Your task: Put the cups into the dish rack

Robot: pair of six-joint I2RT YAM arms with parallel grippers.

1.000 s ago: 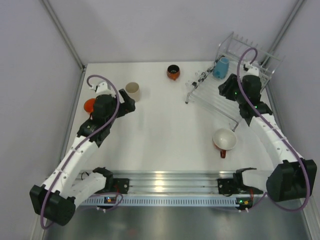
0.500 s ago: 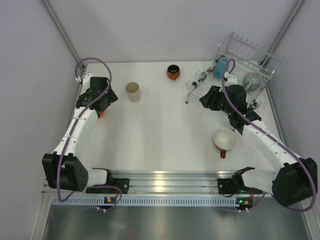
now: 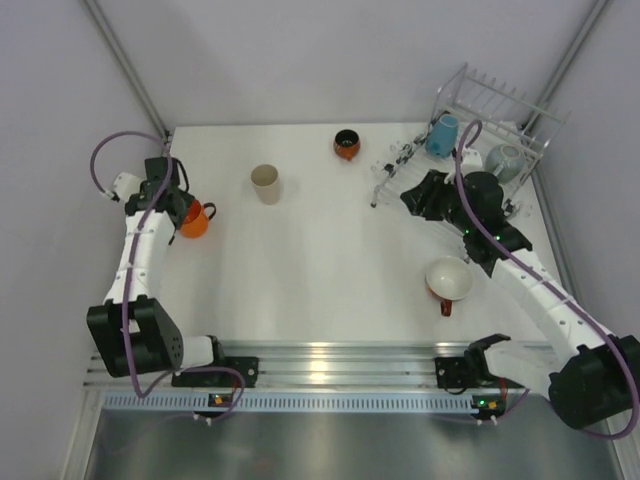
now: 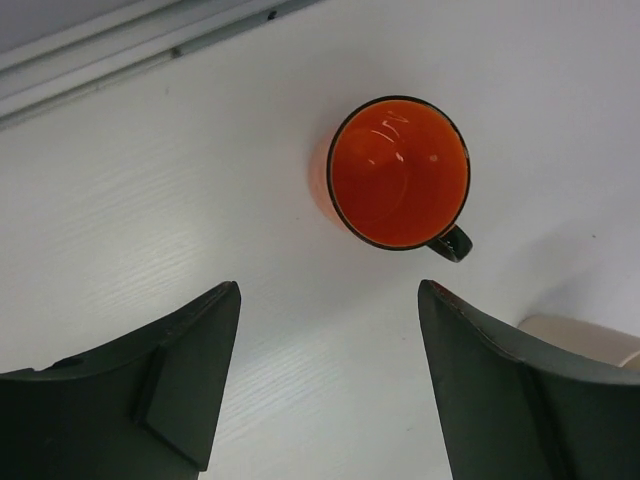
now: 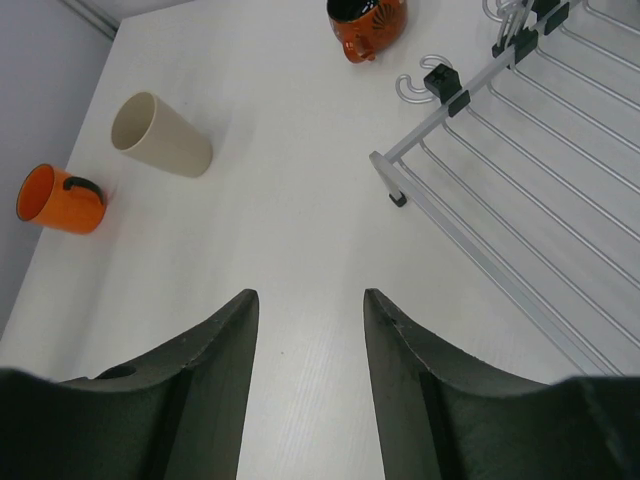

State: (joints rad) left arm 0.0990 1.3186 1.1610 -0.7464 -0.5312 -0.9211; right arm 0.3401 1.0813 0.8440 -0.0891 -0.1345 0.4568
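The orange cup (image 3: 193, 219) stands upright at the table's left; in the left wrist view (image 4: 400, 172) it lies just ahead of my open, empty left gripper (image 4: 330, 290), which hovers above the table. The beige tumbler (image 3: 265, 184) and the dark-and-orange cup (image 3: 346, 144) stand at the back. The red mug with a white inside (image 3: 449, 279) sits at the front right. The light blue cup (image 3: 441, 135) and the grey mug (image 3: 505, 160) sit in the dish rack (image 3: 430, 205). My right gripper (image 5: 305, 295) is open and empty beside the rack's left edge (image 5: 520, 170).
Grey walls and metal posts close in the table on the left, back and right. A metal rail (image 3: 330, 360) runs along the front edge. The right wrist view also shows the tumbler (image 5: 160, 135), the orange cup (image 5: 60, 199) and the dark-and-orange cup (image 5: 366, 22).
My left gripper has swung left and away from the tumbler to the orange cup. My right gripper has drawn back from the rack, where the grey mug now shows.
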